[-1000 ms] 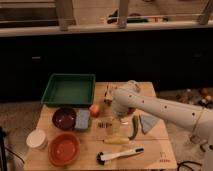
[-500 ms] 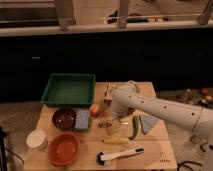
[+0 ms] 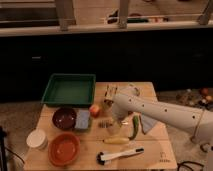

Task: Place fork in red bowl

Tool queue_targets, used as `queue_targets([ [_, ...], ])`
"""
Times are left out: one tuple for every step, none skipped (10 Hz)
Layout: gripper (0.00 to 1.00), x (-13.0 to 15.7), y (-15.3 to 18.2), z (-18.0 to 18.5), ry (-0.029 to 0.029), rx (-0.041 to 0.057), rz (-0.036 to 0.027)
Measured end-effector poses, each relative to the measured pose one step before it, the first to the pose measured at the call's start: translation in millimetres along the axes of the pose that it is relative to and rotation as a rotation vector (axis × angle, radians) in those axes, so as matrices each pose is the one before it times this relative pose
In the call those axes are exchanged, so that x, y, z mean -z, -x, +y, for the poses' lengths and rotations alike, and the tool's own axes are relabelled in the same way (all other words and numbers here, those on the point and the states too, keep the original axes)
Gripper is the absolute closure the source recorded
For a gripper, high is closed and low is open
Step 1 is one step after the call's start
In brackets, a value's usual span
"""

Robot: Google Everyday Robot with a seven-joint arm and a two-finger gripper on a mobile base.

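Note:
The red bowl (image 3: 64,148) is wide, shallow and orange-red, and sits at the table's front left. A small slim fork (image 3: 104,123) seems to lie on the table near the middle, to the right of a blue sponge. My white arm reaches in from the right. Its gripper (image 3: 114,125) points down just right of the fork, close above the table. It does not touch the fork. The red bowl is well to the gripper's front left.
A green tray (image 3: 69,89) stands at the back left. A dark maroon bowl (image 3: 64,118), a blue sponge (image 3: 82,119) and a red apple (image 3: 94,110) lie mid-left. A white cup (image 3: 36,138) is at the left edge. A green pepper (image 3: 134,127), a yellow oblong item (image 3: 116,141) and a white-handled brush (image 3: 120,154) lie at the front.

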Motion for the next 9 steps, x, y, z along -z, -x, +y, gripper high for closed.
queue_targets([
  [0.26, -2.88, -0.86, -1.15, -0.00617, 0.01733, -0.00056],
  [0.26, -2.10, -2.78, -0.48, -0.00337, 0.00904, -0.00100],
  [0.26, -2.99, -2.27, -0.47, -0.00180, 0.01203, -0.00197],
  [0.26, -2.68, 0.22, -0.21, 0.00247, 0.01515, -0.00020],
  [0.26, -2.18, 0.04, -0.17, 0.00213, 0.01170, -0.00125],
  [0.26, -2.76, -2.42, 0.56, 0.00393, 0.00787, -0.00495],
  [0.26, -1.80, -1.40, 0.44, 0.00396, 0.00413, -0.00504],
  [0.26, -3.01, -0.46, 1.84, 0.00656, 0.00180, -0.00453],
  [0.26, -3.95, 0.98, 4.36, 0.00949, 0.00265, -0.00569],
])
